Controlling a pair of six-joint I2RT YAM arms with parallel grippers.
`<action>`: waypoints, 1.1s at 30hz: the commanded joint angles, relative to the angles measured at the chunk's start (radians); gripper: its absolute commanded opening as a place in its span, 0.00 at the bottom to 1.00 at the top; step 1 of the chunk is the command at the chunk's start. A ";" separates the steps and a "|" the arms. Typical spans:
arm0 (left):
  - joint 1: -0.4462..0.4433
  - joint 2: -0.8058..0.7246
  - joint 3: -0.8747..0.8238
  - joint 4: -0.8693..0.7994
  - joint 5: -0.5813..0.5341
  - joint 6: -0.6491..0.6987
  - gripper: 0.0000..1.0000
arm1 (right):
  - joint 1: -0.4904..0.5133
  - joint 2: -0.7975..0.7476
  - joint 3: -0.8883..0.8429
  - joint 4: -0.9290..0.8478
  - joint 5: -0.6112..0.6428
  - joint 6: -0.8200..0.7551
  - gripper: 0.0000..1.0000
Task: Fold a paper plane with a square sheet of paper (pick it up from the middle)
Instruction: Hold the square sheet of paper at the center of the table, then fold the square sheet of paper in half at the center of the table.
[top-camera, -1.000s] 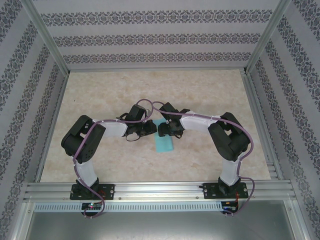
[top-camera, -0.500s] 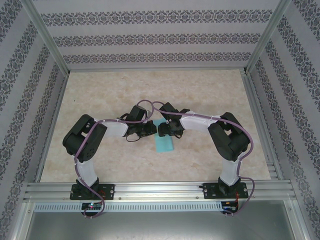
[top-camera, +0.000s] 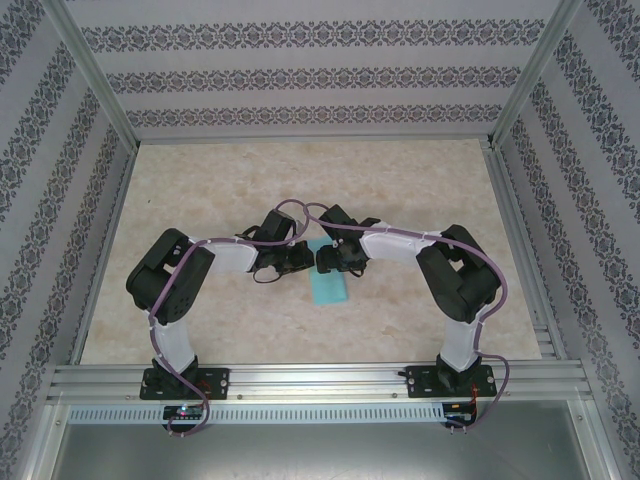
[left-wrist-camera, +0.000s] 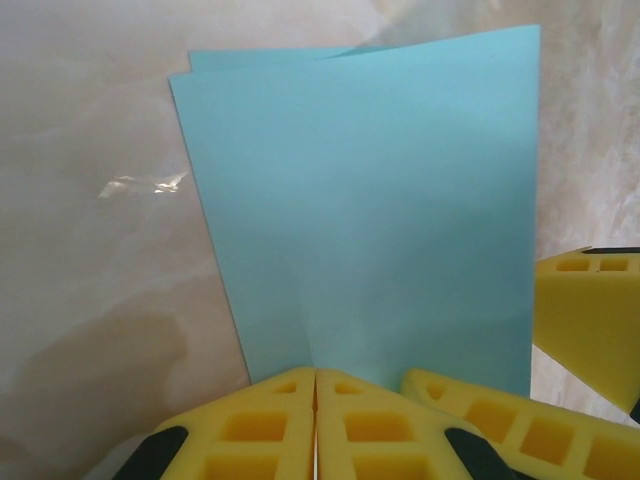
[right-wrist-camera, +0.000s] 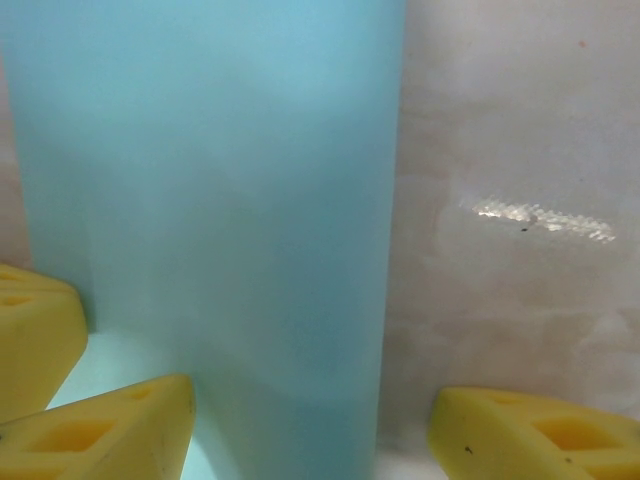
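The square sheet of paper (top-camera: 327, 287) lies folded to a narrow teal rectangle near the middle of the table (top-camera: 420, 180). Its long axis runs from near to far, and its near short edge points back toward the arm bases. In the left wrist view the sheet (left-wrist-camera: 370, 200) shows two layers, the lower one peeking out at the far corner, and a faint crease rises from its near edge.

Both arms rise from their bases at the near edge, bend outward at the elbows and fold inward, so the wrists meet nose to nose over the sheet's far end.

The left gripper (top-camera: 300, 258) comes in from the left. Its yellow fingers (left-wrist-camera: 270, 430) are pressed together, seam closed, pinching the paper's edge right where the crease starts. The right gripper (top-camera: 326, 258) faces it from the right, just beside it, and its yellow pads (left-wrist-camera: 590, 310) show at the right of the left wrist view.

From the right wrist, the right gripper (right-wrist-camera: 335, 430) stands spread wide, one finger (right-wrist-camera: 120, 425) over the sheet (right-wrist-camera: 210, 180) and the other on bare table, straddling one long edge without clamping it.
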 joint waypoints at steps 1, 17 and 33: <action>-0.015 0.034 0.009 -0.083 -0.047 0.031 0.09 | -0.023 0.103 -0.100 0.133 -0.070 0.019 0.69; -0.016 0.071 -0.002 -0.116 -0.079 0.025 0.07 | -0.090 -0.310 -0.174 0.199 -0.174 0.032 0.61; -0.020 0.090 0.026 -0.192 -0.109 0.048 0.06 | -0.074 -0.041 -0.037 0.244 -0.356 0.052 0.11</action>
